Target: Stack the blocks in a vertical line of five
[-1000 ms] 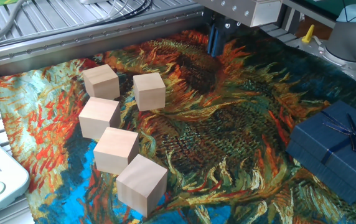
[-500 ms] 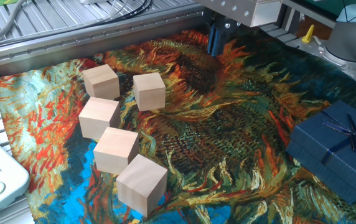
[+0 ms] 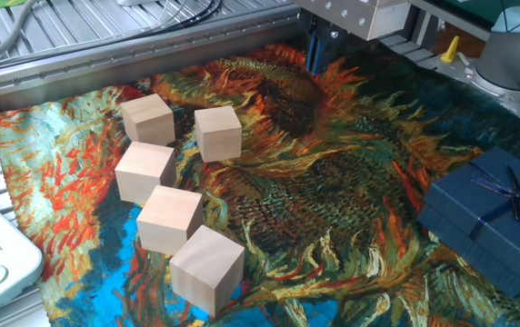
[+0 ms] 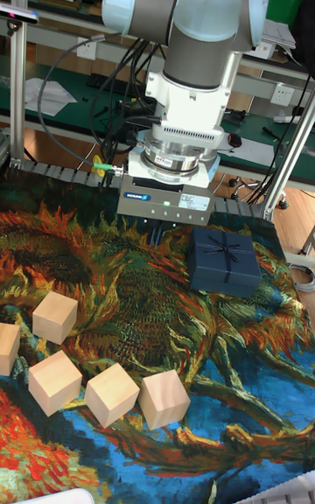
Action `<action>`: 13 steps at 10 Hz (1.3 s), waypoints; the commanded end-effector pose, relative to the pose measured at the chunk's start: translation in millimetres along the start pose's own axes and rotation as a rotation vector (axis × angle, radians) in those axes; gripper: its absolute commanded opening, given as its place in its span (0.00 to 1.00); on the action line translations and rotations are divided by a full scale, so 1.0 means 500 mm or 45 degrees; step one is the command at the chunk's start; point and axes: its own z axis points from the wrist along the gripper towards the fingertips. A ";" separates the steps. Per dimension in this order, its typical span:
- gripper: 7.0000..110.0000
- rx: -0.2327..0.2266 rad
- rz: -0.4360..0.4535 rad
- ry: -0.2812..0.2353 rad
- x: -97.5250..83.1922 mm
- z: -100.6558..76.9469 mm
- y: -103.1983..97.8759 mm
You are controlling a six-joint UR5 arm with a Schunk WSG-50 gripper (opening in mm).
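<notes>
Five blocks (image 3: 171, 198) lie unstacked at left of the fixed view. The gripper (image 3: 319, 50), upper centre, looks about as high as a second ago. Only the tall view shows the whole arm (image 4: 197, 58) beside the gift box (image 4: 225, 262); the jaws are nearly shut and empty.

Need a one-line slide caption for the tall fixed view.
UR5 gripper hovers above a sunflower-print cloth, five loose wooden blocks unstacked, blue gift box behind.
</notes>
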 end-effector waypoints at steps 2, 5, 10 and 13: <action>0.00 -0.002 -0.030 -0.004 -0.001 0.001 0.000; 0.00 0.011 -0.015 -0.070 -0.028 0.017 0.003; 0.00 0.068 0.009 -0.089 -0.032 0.030 -0.018; 0.00 0.018 0.016 -0.119 -0.039 0.041 -0.017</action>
